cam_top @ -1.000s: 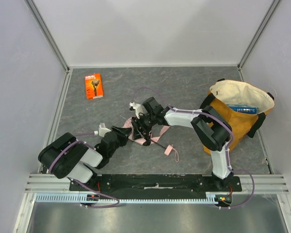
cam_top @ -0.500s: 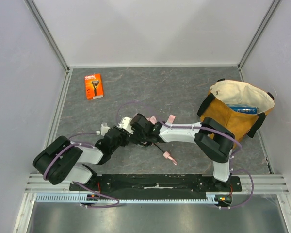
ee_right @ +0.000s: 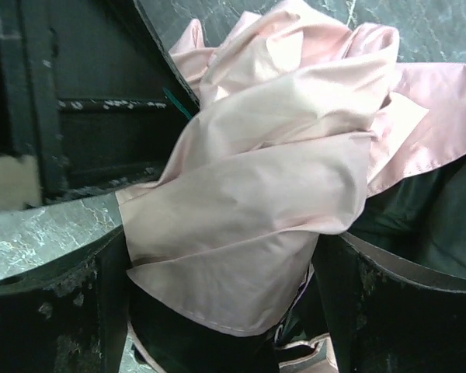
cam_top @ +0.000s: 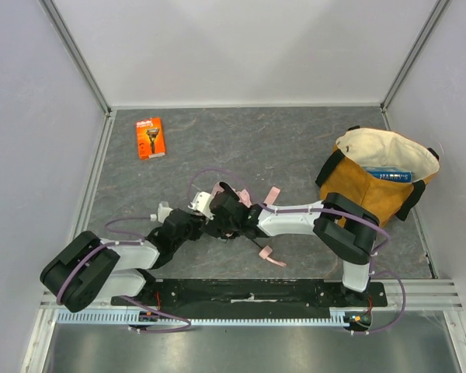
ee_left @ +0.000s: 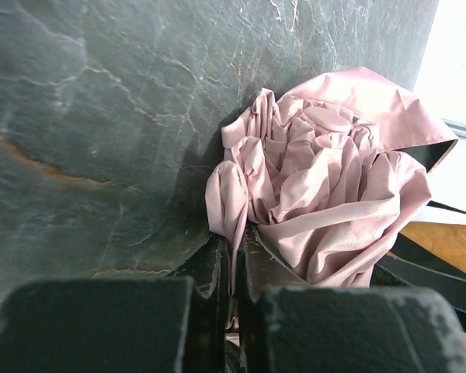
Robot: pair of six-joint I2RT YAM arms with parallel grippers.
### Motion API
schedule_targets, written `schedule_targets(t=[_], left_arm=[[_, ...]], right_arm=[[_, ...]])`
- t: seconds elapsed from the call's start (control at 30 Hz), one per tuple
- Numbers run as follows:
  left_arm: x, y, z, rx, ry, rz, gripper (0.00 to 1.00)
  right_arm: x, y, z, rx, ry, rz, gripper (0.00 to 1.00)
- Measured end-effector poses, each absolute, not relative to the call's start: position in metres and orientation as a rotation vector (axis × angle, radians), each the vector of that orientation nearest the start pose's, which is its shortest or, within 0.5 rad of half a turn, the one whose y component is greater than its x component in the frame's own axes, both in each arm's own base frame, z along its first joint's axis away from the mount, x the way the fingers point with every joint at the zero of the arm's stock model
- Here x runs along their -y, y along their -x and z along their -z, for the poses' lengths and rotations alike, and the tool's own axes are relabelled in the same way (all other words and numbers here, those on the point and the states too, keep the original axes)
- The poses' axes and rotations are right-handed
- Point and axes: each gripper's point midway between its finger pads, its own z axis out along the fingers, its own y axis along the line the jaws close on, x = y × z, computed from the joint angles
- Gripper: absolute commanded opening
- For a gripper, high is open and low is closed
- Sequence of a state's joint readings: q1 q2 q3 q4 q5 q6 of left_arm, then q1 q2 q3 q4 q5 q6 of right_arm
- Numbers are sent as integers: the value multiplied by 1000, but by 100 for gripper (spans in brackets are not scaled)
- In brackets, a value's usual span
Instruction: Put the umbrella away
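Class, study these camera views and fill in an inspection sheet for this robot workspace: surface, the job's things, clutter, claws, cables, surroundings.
Surface: dark grey, stone-patterned table top.
Job's things: pale pink umbrella, bunched up between the two claws; its small handle sits nearer the front edge.
Clutter: orange razor pack at far left; mustard tote bag at right, open, with a blue box inside.
Claws: left claw shut on a fold of umbrella fabric; right claw open, fabric lying between its fingers.
Cables: purple cables loop along both arms.
Surroundings: pale walls on three sides; nothing else seen.
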State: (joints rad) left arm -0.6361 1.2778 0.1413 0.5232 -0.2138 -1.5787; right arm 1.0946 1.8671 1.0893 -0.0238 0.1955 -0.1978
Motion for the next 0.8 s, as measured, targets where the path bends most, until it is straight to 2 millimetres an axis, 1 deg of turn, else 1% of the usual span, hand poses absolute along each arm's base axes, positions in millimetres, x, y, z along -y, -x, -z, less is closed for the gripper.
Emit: schedule_targets(t=[0.03,0.1,0.13,0.23,0.37,0.43,0.57,0.6,0.63,0.67,0.7,0.73,0.77,0.8], left_arm=[[185,-245,-23,-2034,1185,981,2],[182,-244,-23,-2023,1183,979,2],[181,-244,-23,-2021,1176,978,2],[181,-245,-24,-2021,1154,975,2],[183,-247,-29,-2002,1130,994,2],[183,-249,-31,-1993,1128,1001,2],[183,-250,-33,-1983,1130,1005,2],[182,-251,-33,-1979,1131,1003,2],[182,-251,-33,-1976,1134,999,2],[180,-253,-33,-1967,1141,991,2],[178,-255,-33,-1959,1147,986,4],[177,-257,-33,-1954,1153,982,18],[177,-259,-33,-1950,1155,978,35],[176,-260,-34,-1948,1153,975,53]], right_arm=[[-386,-245,-31,-1944,1343,-231,86],[-388,-243,-29,-1945,1336,-286,81],[-389,-243,-28,-1947,1330,-308,80],[-388,-243,-25,-1963,1289,-389,71],[-386,-246,-25,-1972,1230,-489,44],[-388,-246,-26,-1970,1228,-515,39],[-390,-245,-26,-1973,1224,-537,18],[-391,-245,-26,-1977,1216,-544,11],[-391,-246,-25,-1980,1210,-553,2],[-393,-249,-25,-1984,1197,-572,0],[-394,-251,-25,-1987,1187,-593,0],[-394,-253,-25,-1996,1164,-623,0],[-397,-253,-26,-2002,1148,-678,0],[-395,-257,-25,-2015,1129,-699,0]])
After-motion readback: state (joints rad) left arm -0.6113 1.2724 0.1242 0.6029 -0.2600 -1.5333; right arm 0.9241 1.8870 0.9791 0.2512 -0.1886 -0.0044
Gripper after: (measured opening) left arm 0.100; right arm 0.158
